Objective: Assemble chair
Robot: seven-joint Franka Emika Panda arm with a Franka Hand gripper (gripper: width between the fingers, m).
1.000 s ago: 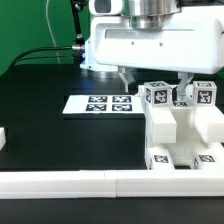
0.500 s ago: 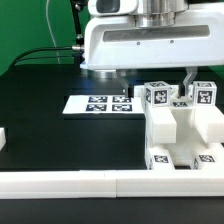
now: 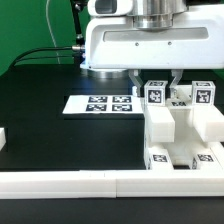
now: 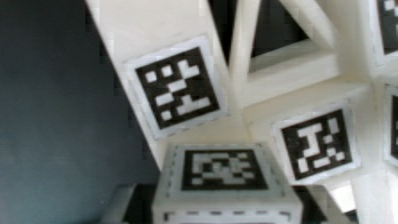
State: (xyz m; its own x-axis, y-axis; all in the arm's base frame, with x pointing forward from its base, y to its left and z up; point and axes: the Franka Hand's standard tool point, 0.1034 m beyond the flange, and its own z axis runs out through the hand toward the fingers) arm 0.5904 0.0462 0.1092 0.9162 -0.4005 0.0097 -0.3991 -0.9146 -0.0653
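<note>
White plastic chair (image 3: 180, 130) parts are standing clustered on the black table (image 3: 60, 135) at the exterior view's right, just behind the white border rail (image 3: 100, 183). The gripper (image 3: 155, 80) is reaching down over the tagged upright piece (image 3: 155, 95), fingers (image 3: 136, 77) flanking it, though whether they are clamping it cannot be told. The marker board (image 3: 100, 103) is lying flat nearby.

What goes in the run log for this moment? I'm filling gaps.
gripper: closing around tagged upright of chair | grip: unconfirmed | marker board: flat on table
</note>
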